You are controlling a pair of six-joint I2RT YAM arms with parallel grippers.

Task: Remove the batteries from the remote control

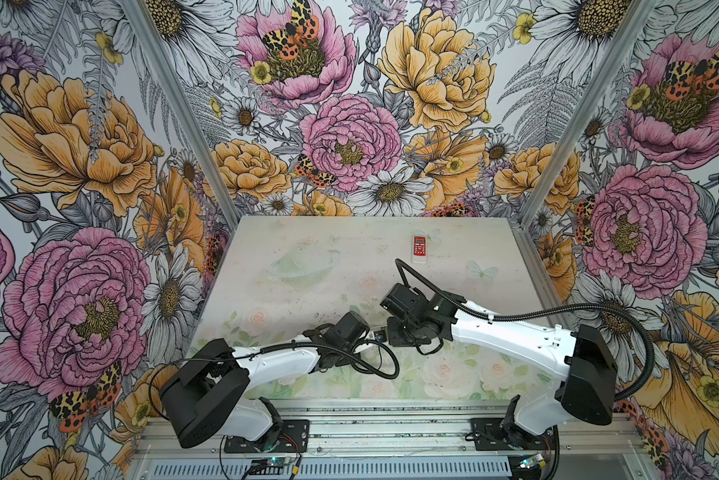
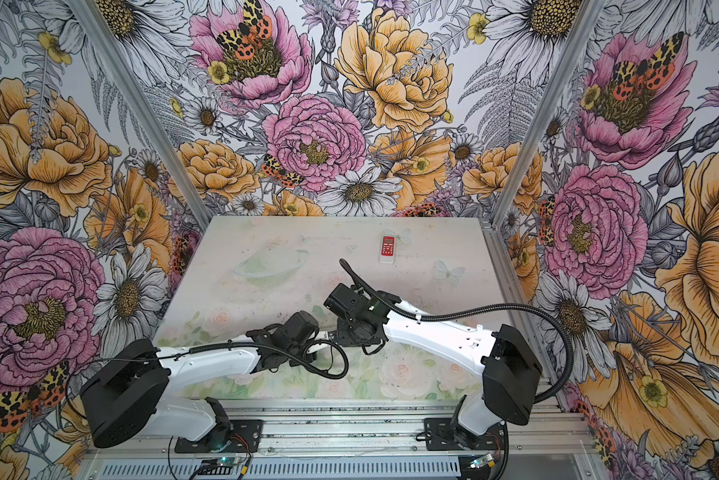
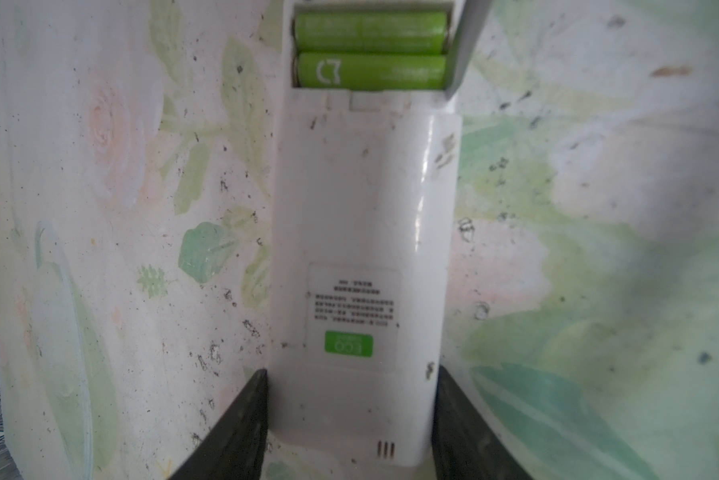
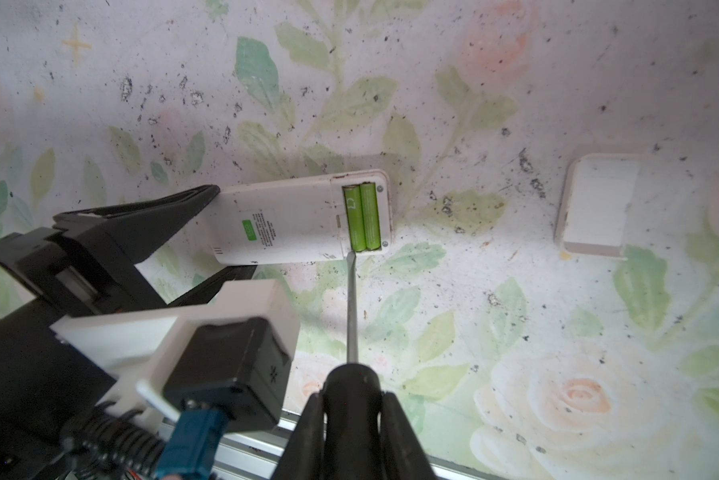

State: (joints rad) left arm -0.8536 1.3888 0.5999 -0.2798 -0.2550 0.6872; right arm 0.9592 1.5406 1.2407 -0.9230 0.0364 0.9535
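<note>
While the left pincer (image 3: 349,376) clamped the remote control (image 4: 291,220) at its label end, both green batteries (image 4: 364,218) sat in its open bay. The right pincer (image 4: 351,401), closed on the screwdriver (image 4: 351,307), held the tip at one battery's end. Prying step judged underway; upward levering required next.

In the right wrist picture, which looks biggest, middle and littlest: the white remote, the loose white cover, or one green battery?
1. white remote
2. loose white cover
3. green battery
All lie about equally far from the camera, so the order looks safe.
</note>
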